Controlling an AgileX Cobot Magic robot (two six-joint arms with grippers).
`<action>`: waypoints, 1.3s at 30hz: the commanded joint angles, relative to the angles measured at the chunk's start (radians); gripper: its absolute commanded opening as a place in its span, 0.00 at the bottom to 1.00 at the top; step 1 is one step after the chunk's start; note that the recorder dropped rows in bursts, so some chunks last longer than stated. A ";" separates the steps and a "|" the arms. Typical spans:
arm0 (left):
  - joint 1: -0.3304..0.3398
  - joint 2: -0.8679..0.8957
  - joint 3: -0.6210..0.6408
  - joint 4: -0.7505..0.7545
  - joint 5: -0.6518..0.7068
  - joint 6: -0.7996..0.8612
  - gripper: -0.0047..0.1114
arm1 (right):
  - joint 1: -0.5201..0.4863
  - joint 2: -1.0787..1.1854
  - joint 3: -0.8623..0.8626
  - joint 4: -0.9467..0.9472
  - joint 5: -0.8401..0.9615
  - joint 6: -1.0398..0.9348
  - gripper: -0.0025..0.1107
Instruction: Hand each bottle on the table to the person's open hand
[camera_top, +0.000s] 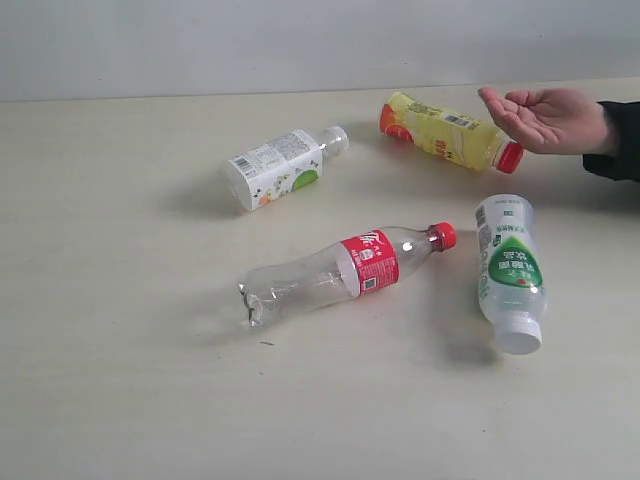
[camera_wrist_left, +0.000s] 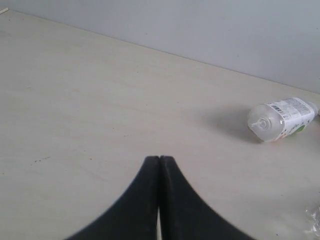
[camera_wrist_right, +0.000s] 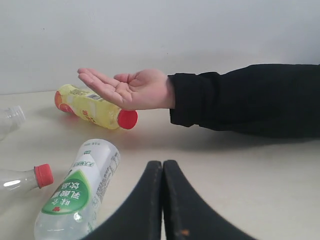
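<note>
Beige table (camera_top: 120, 400), green-label bottle (camera_wrist_right: 80, 192) lies lengthwise just beside the right gripper (camera_wrist_right: 162, 164), not the left gripper (camera_wrist_left: 159, 159); both claws are pinched together, empty.

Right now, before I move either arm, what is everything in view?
clear bottle: one, clear with red label and cap, lying mid-table
yellow bottle: one, yellow with red cap, lying far side by the hand
green-and-white labelled bottle: one, white cap, lying right, cap toward near edge
short white-labelled bottle: one, white label, lying far side, left of centre
table: one, pale beige, under everything
wall: one, grey-white, behind the table
sleeve: one, black, far right
person's hand: one, bare, open palm up by the yellow bottle's cap
left gripper: one, black, shut and empty, above bare table
right gripper: one, black, shut and empty, pointing toward the hand
</note>
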 joint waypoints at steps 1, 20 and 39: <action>0.001 -0.007 0.000 0.002 -0.001 0.003 0.04 | 0.003 -0.005 0.005 -0.001 -0.007 -0.001 0.02; 0.001 -0.007 0.000 -0.101 -0.363 -0.158 0.04 | 0.003 -0.005 0.005 -0.001 -0.007 -0.001 0.02; 0.001 0.466 -0.522 0.149 -0.316 -0.344 0.04 | 0.003 -0.005 0.005 -0.001 -0.007 -0.001 0.02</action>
